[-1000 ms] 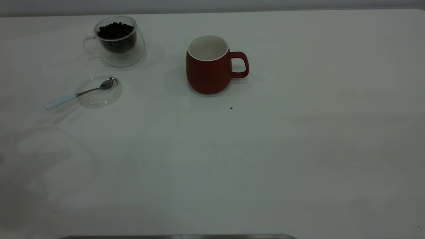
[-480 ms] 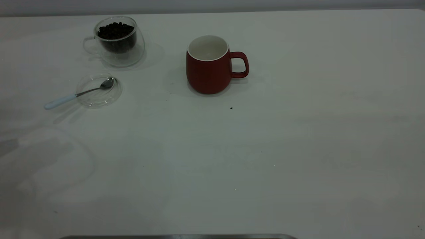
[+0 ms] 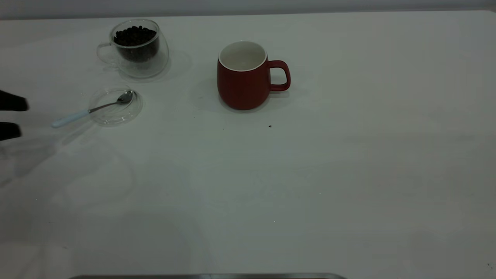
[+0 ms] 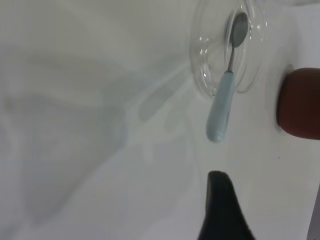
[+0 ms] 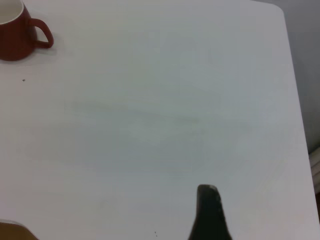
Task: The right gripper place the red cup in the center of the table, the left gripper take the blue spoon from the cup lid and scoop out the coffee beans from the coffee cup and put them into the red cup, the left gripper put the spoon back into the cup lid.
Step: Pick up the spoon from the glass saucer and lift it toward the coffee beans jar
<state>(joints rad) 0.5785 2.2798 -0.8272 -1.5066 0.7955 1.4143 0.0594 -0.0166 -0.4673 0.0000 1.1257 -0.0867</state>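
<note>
I'm seeing the left claw (image 3: 9, 118) poking in at the bench (image 3: 310, 174) edge, fingers spread wide apart, gripping nothing, w/ the blue spoon (image 3: 91, 110) handle tip near but not touching. Spoon is lying w/ bowl inside the cup lid (image 3: 115, 105), long axis slanting, handle pointing out over the rim toward my claw. Coffee cup (image 3: 135, 48) w/ coffee beans (image 3: 134, 35) is sitting behind the lid. Red cup (image 3: 244, 75) is standing upright mid-bench, handle facing the right side. Right claw (image 5: 209, 212): only one finger showing, can't tell its state.
</note>
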